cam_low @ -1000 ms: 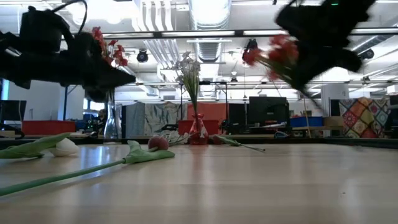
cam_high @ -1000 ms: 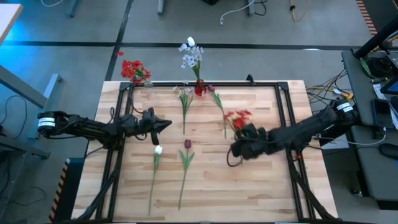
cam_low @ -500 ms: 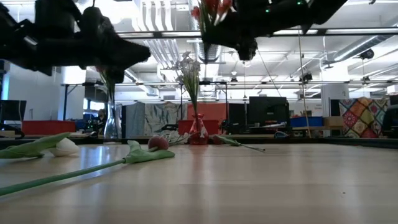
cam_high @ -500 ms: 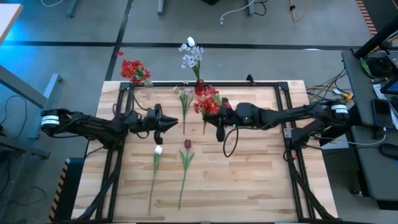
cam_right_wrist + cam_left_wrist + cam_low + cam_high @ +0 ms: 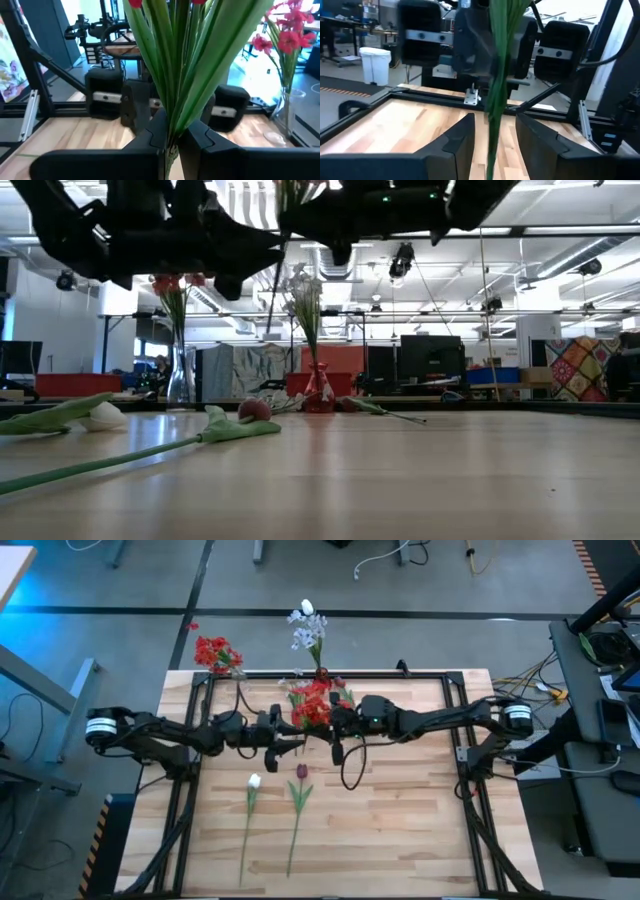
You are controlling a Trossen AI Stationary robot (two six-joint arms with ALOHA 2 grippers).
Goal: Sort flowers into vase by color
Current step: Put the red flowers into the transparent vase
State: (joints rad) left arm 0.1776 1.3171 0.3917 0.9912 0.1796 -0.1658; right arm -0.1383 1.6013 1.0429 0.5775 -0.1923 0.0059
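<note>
right pincer (image 5: 337,725) clenched on red flower (image 5: 312,706) | stem hangs upright between fingers (image 5: 457,137) of released left pincer (image 5: 292,733), just beside

floor (image 5: 120,580): grey concrete | ceiling (image 5: 560,210): bright strip lights | monitors (image 5: 428,358): dark, on desks

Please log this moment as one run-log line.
right gripper: shut on red flower | left gripper: open around its stem | phase: mid-air handover

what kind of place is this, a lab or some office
Most likely a robotics lab in an open workshop: a wooden table in a black frame, monitors on benches behind, exposed ceiling ducts, loose cables on the floor.
</note>
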